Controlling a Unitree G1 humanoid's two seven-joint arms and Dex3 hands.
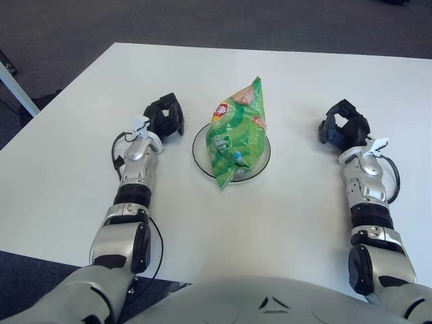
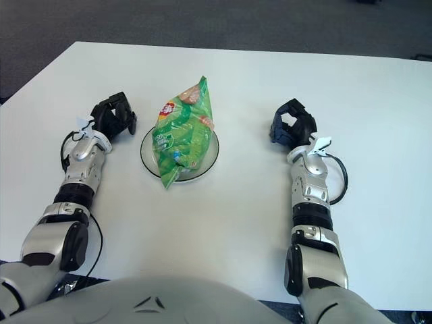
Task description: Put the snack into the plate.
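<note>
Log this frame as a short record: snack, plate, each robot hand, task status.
snack: green snack bag lying on the plate, ends overhanging the rim
plate: round plate at table centre
left robot hand: left of the plate, fingers curled, holding nothing
right robot hand: right of the plate, apart from it, fingers curled, holding nothing
surface: white table
task status: snack appears placed

1. I see the snack bag (image 1: 237,132) is bright green, with a red logo and white print.
2. The plate (image 1: 200,152) has a dark rim.
3. The table (image 1: 283,216) is plain white.
4. Both hands are black: left hand (image 1: 165,116), right hand (image 1: 344,125).
</note>
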